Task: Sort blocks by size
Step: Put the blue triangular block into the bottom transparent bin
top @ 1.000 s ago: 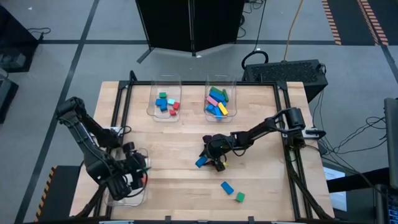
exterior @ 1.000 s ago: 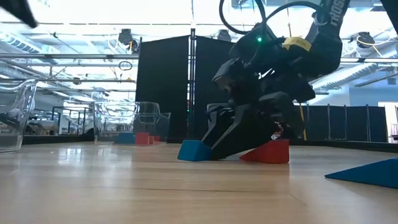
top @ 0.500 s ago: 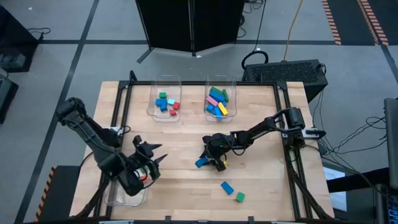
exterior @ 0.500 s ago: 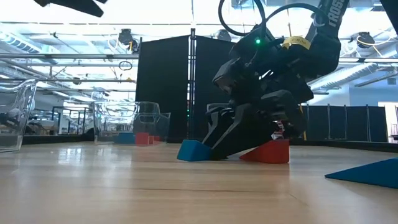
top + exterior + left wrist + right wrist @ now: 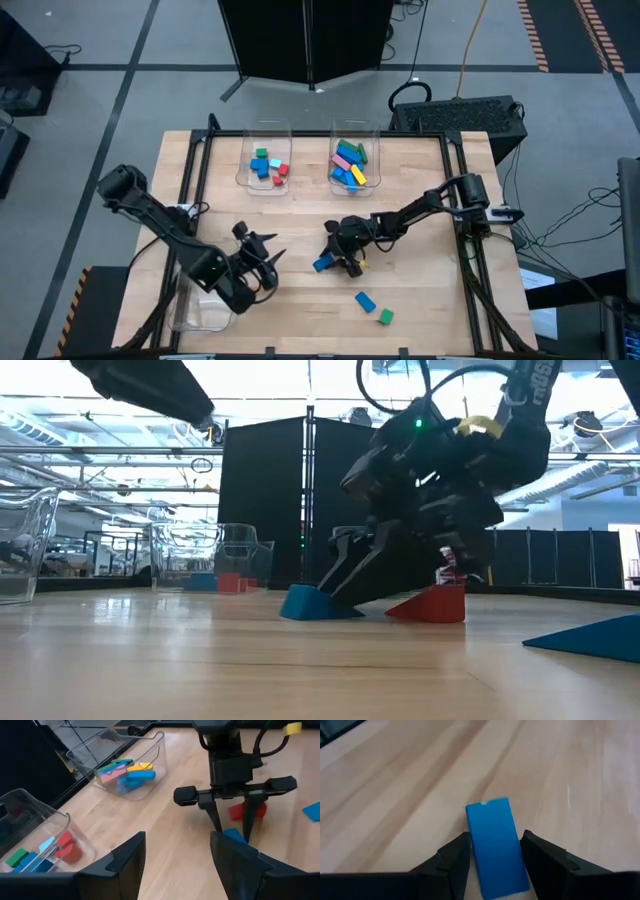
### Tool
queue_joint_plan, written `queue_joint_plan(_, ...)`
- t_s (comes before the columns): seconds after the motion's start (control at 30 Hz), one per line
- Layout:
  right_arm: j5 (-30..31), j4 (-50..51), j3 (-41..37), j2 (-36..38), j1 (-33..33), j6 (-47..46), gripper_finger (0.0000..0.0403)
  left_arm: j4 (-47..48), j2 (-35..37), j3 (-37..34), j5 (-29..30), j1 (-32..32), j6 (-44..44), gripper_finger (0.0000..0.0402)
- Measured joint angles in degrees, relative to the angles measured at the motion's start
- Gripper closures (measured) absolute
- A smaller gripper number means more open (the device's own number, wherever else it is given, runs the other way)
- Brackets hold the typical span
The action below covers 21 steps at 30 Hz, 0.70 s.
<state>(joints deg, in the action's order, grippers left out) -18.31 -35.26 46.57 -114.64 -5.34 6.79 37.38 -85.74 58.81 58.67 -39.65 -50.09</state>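
Blue block (image 5: 494,845) sits between right hand (image 5: 492,852) fingers.

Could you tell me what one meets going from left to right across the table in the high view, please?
Empty clear bin → left gripper → bin of short blocks → right gripper on a blue block → bin of longer blocks → loose green block.

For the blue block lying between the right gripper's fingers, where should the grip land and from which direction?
Grip the blue block across its two long side faces, near mid-length, coming in at a slant from the right gripper's side. It lies flat on the table, so those narrow parallel sides are the faces open to the fingers. The right gripper already straddles it that way, one finger on each long side.
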Motion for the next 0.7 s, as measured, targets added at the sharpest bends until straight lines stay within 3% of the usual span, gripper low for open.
queue_joint_plan(0.33,-0.5,-2.9,2.3,-7.0,0.0,-1.8,0.0234,-1.3,-2.9,0.0,-0.1,1.8,-0.4,0.0180)
queue_joint_plan(0.57,-0.1,-1.5,2.6,-5.4,0.0,-1.6,0.0251,-1.4,-3.0,0.0,-3.8,1.8,0.1,0.0180)
queue_joint_plan(0.7,-0.8,-0.6,2.4,-3.6,0.0,-1.6,0.0273,-3.4,-3.6,0.0,-6.8,1.8,6.9,0.0180)
